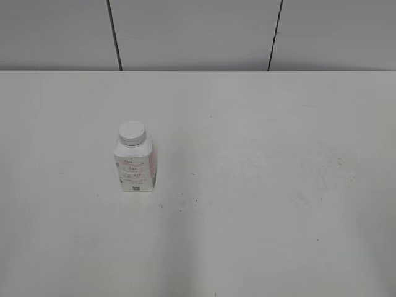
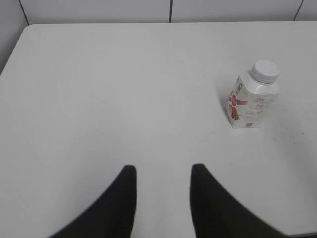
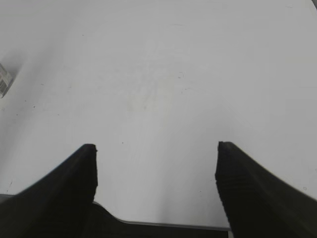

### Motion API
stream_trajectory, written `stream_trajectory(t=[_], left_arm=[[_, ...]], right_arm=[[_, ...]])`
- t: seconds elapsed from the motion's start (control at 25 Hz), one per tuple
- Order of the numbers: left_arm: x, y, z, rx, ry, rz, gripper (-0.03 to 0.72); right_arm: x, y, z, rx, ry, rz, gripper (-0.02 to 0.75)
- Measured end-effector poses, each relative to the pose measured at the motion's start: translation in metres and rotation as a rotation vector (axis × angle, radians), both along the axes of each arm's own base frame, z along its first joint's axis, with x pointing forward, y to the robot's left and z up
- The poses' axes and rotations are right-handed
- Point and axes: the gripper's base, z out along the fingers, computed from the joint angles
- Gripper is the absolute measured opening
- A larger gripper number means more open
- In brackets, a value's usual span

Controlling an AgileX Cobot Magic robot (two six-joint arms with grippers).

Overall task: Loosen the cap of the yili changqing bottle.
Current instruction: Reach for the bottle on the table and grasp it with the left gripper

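The yili changqing bottle (image 1: pixel 134 168) stands upright on the white table, left of centre, white with pale pink and grey print. Its round white cap (image 1: pixel 132 132) sits on the neck. The left wrist view shows the bottle (image 2: pixel 251 104) and cap (image 2: pixel 265 71) far to the upper right of my left gripper (image 2: pixel 162 169), which is open and empty. My right gripper (image 3: pixel 156 146) is open wide and empty over bare table; only a corner of the bottle (image 3: pixel 4 80) shows at that view's left edge. Neither gripper shows in the exterior view.
The white table (image 1: pixel 260 185) has faint scuffs and small dark specks near the bottle. A grey panelled wall (image 1: pixel 198 31) stands behind its far edge. The table's near edge (image 3: pixel 168 224) shows under my right gripper.
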Motion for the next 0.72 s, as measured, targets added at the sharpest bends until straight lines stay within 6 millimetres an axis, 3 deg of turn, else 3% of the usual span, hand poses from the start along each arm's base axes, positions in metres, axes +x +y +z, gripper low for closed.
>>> stream_trajectory(t=[0.72], left_arm=[[0.0,0.0,0.0,0.0,0.0,0.0,0.239]], right_arm=[[0.0,0.0003,0.0001,0.003,-0.001,0.002,0.586]])
